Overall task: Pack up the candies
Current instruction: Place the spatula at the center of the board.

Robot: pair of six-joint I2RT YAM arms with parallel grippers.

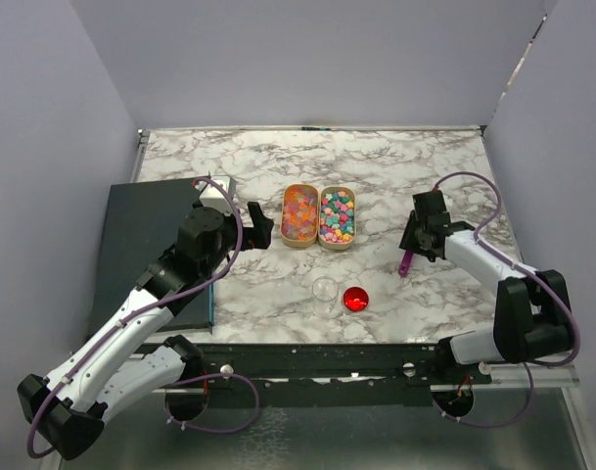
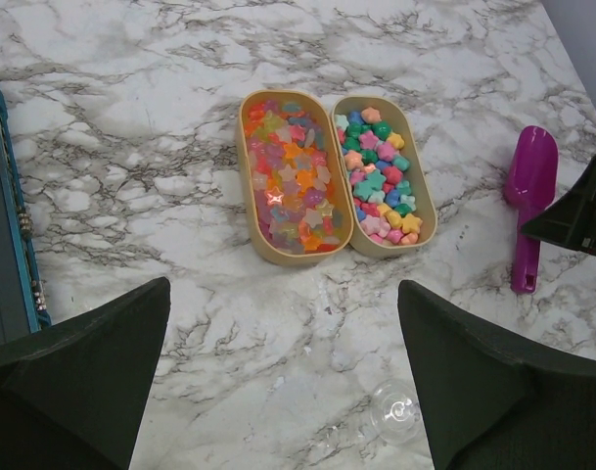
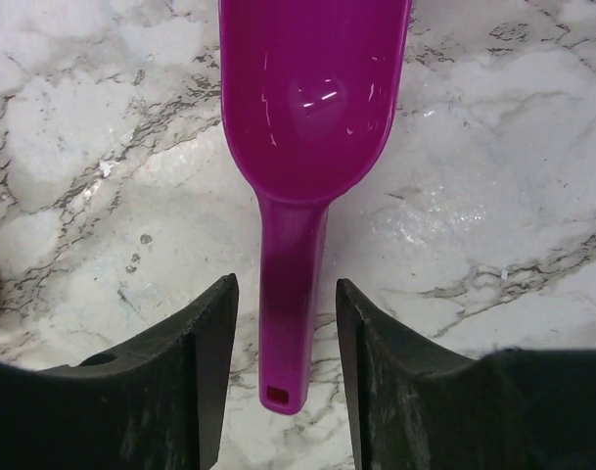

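Note:
The candies fill two tan oval trays at the table's middle: orange, pink and purple ones in the left tray (image 1: 299,215), pastel teal, pink and yellow ones in the right tray (image 1: 338,216). Both show in the left wrist view, the left tray (image 2: 293,181) and the right tray (image 2: 381,176). A purple scoop (image 3: 312,98) lies flat on the marble to their right. My right gripper (image 3: 286,294) is open, its fingers on either side of the scoop's handle with gaps on both sides. My left gripper (image 2: 283,323) is open and empty, above the marble just to the left of the trays.
A small clear jar (image 1: 325,291) stands in front of the trays, with a shiny red round lid (image 1: 355,299) beside it. A dark flat box (image 1: 141,245) with a teal edge (image 2: 9,215) lies at the left. White walls enclose the table.

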